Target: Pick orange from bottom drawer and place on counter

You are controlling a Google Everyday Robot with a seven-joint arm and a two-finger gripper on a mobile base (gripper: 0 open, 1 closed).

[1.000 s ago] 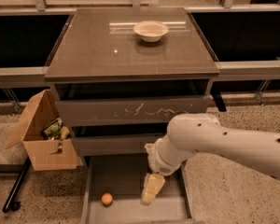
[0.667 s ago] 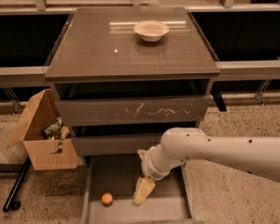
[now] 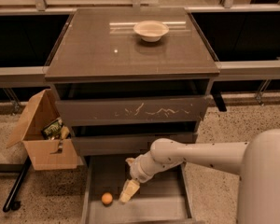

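leftward and a little lower is where my gripper has gone since a second ago, swinging across the open bottom drawer toward the orange. now it hangs just beside the fruit, on its right, and seems not to touch it. how far open the gripper is i cannot tell. it has hold of nothing, for the orange lies free on the drawer floor near the front left.

i judge this the approach step of the pick, with the lift and the placing on the counter not yet done. the next move calls for a small shift left to centre over the fruit, then a descent and a gentle close.

the orange is small, round and smooth, so it may roll on the flat grey floor if nudged from one side. the drawer is a shallow, plain tray. the counter is flat, glossy and reflective, with a cream bowl toward its back.
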